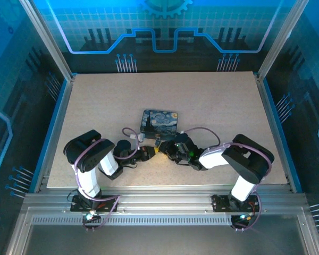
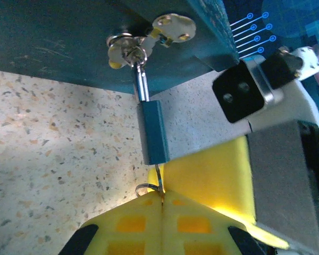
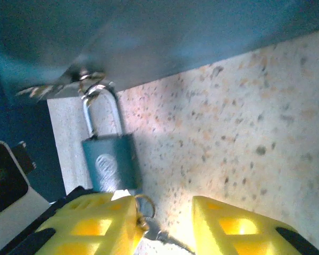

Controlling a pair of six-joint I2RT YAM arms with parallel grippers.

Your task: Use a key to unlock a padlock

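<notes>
**Blue-lit cell, speckled desk: key at the lock, little margin for error**

Left of centre, the left pincer (image 2: 162, 197) is clenched. Its yellow fingertips press flat together on a thin metal sliver that runs up into the underside of the padlock (image 2: 151, 133). I take that sliver to be the key (image 2: 159, 179), with a small wire ring (image 2: 143, 187) looping off beside it. The grip is on very little metal, so a twist could roll the key between the pads or bend it rather than turn the cylinder.

The padlock is hooked by its shackle through the hasp (image 2: 133, 47) on the near side of the night-sky tin (image 1: 159, 121), around the middle of the desk. It looks free to pivot there. A sideways push would likely swing the body and drag the key out of line, or shove the light tin along.

To the right, the right pincer (image 3: 159, 204) is released, fingers apart. One finger is touching or just beside the padlock's lower end, but nothing is clamped. Unless the body is braced, turning force may simply spin the lock. The two pincers are also crowded close and could knock each other.

The desk (image 1: 202, 101) is a pale, speckled, smooth board that probably gives the tin little friction. Around it stand aluminium posts (image 1: 45, 40) and glowing blue panels. The far panel shows a grid and a gear motif (image 1: 165, 5).
</notes>
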